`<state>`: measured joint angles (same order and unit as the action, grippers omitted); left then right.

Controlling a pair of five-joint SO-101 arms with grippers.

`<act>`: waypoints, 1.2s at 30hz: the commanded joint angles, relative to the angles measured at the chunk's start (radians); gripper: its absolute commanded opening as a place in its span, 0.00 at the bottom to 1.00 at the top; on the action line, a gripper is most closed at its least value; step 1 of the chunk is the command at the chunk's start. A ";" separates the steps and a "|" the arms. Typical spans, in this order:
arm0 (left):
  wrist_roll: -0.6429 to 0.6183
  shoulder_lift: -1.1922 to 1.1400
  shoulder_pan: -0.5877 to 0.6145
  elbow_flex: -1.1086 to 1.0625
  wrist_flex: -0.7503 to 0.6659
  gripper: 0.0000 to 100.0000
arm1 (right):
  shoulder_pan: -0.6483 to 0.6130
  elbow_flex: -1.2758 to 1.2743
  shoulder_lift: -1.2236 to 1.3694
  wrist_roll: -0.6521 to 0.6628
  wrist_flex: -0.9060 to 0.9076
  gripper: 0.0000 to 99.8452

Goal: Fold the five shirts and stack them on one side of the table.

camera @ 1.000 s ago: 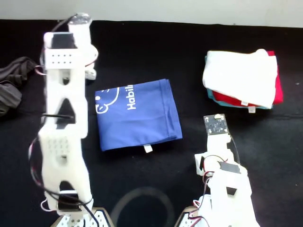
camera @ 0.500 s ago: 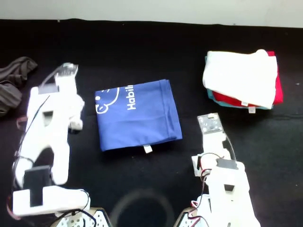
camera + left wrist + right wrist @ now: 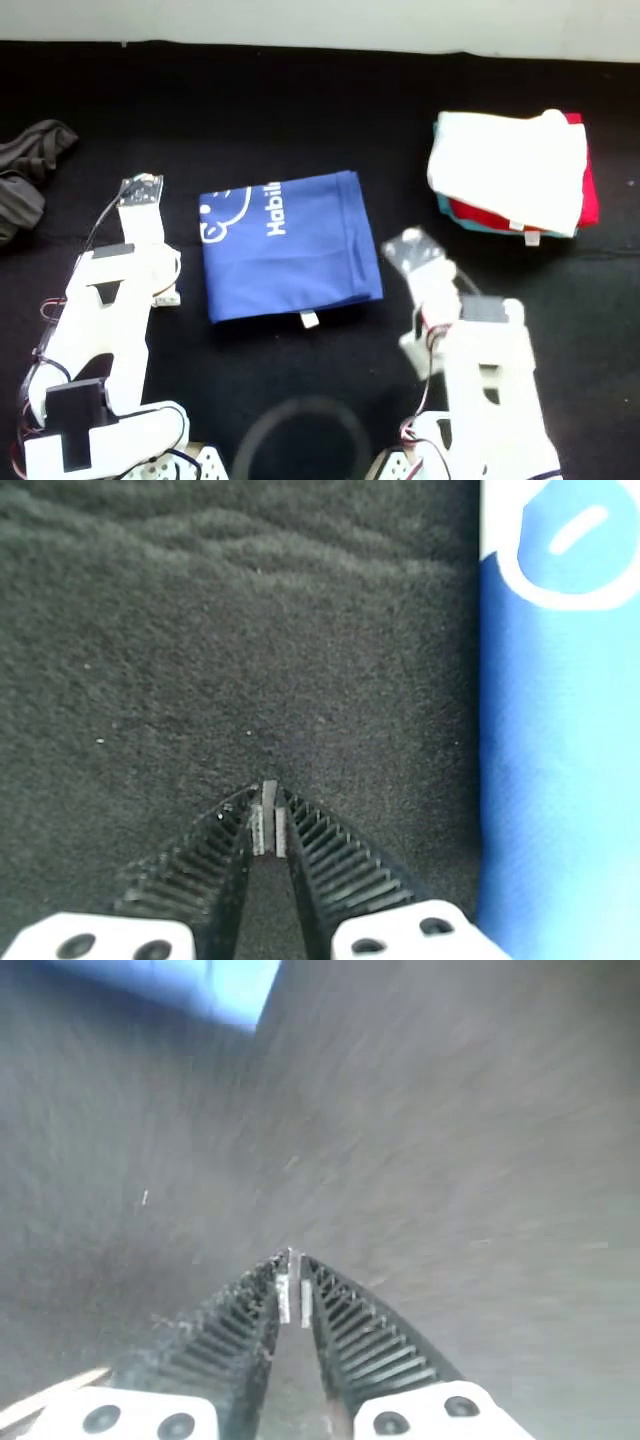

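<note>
Left arm retracted — left end effector [image 3: 268,825], right end effector [image 3: 293,1295] tips together, empty; blue shirt [image 3: 290,245] between — limp, pinch edge.

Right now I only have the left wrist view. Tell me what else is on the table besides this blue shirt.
Observer: A stack of folded shirts, white on top, sits at the table's far right.
Operator: Report anything unfolded.
Observer: A dark grey shirt lies crumpled at the left edge.
Operator: Give me the right gripper.
Observer: The right gripper is shut, just off the blue shirt's right edge.
</note>
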<state>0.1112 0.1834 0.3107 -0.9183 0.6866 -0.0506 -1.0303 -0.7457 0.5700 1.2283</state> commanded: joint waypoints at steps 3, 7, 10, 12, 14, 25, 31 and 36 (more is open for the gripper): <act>0.005 0.010 0.005 -0.002 -0.031 0.01 | -0.024 0.397 0.004 -0.160 0.091 0.01; 0.003 0.010 0.005 -0.002 -0.032 0.01 | -0.140 0.483 0.033 -0.287 0.071 0.06; 0.003 0.010 0.005 -0.002 -0.032 0.01 | -0.189 0.544 0.122 -0.353 0.021 0.14; 0.003 0.010 0.005 -0.002 -0.032 0.01 | -0.214 0.582 0.208 -0.388 0.015 0.19; 0.003 0.010 0.005 -0.002 -0.032 0.01 | -0.239 0.642 0.303 -0.425 0.018 0.25; 0.002 0.010 0.005 -0.004 -0.032 0.01 | -0.421 1.053 0.848 -0.819 0.090 0.40; 0.002 0.010 0.004 -0.004 -0.034 0.01 | -0.401 1.264 1.056 -0.824 0.143 0.41; 0.002 0.010 0.004 -0.004 -0.034 0.01 | -0.414 1.389 1.179 -0.824 0.142 0.41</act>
<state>0.1097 0.1834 0.3107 -0.9198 0.6805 -0.4603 0.2677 0.4035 -0.2463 1.3648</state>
